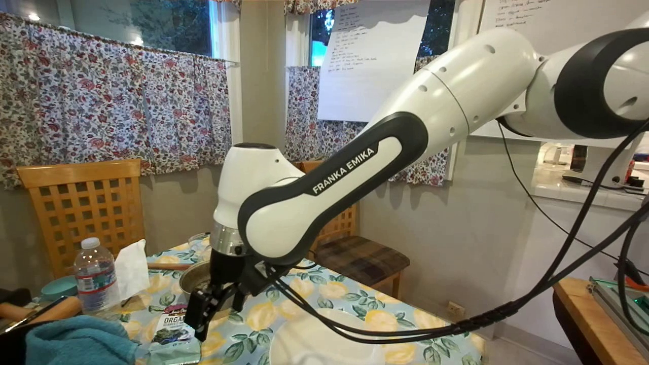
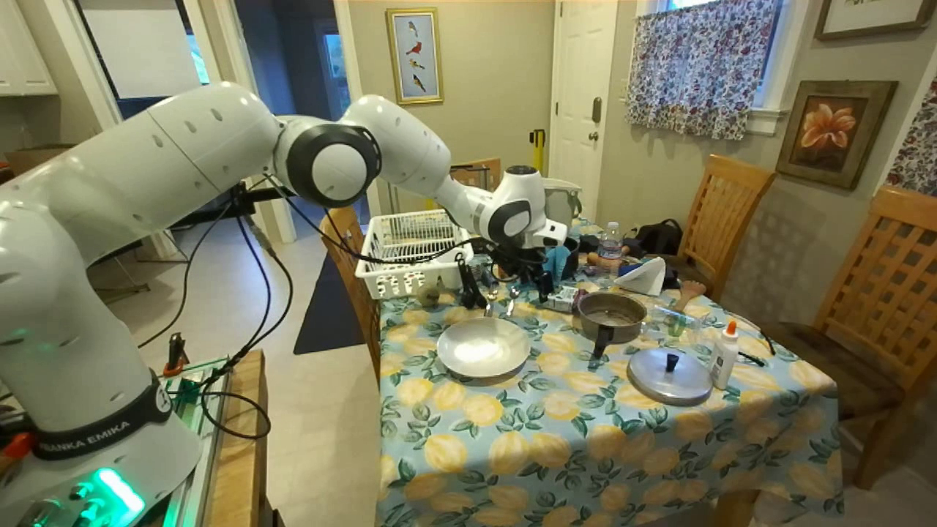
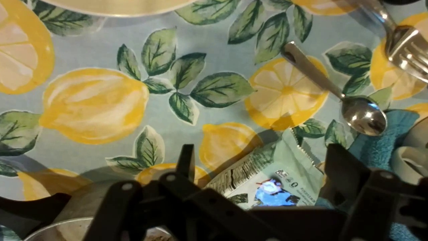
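While the tool [image 3: 260, 157] stands over the printed packet [image 3: 277, 180] with its fingers [image 3: 185, 162] spread wide and nothing gripped, the packet lies on the desk [image 2: 578, 395] just beside the pot [image 2: 626, 331], on the side away from the lid [image 2: 651, 377]. In the wrist view the packet shows between the fingers; whether either one touches it, I cannot tell. A clean approach probably means straddling the packet evenly rather than catching one corner, since it sits at a slant to the fingers. The finger nearer the pot deserves the most care: it could knock the pot's rim or wall if it comes down too far over. Across the packet from the pot, the towel [image 1: 76, 342] and the spoon [image 3: 364, 115] leave the opposite finger little spare room, so a straight descent seems wisest. The wrapping looks thin and crinkly, so a gentle squeeze around the middle, low on the packet, should hold better than a pinch at its sealed end.
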Available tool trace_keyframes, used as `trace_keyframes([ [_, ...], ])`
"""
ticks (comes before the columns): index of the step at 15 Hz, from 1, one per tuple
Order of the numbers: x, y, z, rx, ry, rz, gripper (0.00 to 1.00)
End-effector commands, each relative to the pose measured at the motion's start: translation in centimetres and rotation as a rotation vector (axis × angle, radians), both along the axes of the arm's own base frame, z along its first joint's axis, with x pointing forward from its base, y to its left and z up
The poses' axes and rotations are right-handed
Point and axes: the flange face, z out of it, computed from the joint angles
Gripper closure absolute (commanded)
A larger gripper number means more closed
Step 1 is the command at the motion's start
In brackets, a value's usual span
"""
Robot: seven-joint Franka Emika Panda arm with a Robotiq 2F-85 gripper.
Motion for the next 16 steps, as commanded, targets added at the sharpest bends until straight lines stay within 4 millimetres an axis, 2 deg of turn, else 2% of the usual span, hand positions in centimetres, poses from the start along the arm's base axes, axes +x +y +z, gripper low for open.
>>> trace_keyframes([
  [1, 0.8, 0.9, -1.1, 0.007, -0.019, 0.048, 0.0],
  [4, 1.0, 1.6, -1.3, -0.02, -0.02, 0.024, 0.0],
  [5, 0.4, 1.0, -1.3, -0.008, -0.013, 0.039, 0.0],
  [7, 0.5, 1.2, -1.3, -0.016, -0.018, 0.037, 0.0],
  [9, 0.9, 0.6, -0.9, -0.031, -0.066, 0.041, 0.0],
  [12, 1.5, -0.5, -1.3, -0.012, -0.1, 0.029, 0.0],
  [16, 1.5, -0.8, -2.2, 0.011, -0.103, 0.045, 0.0],
])
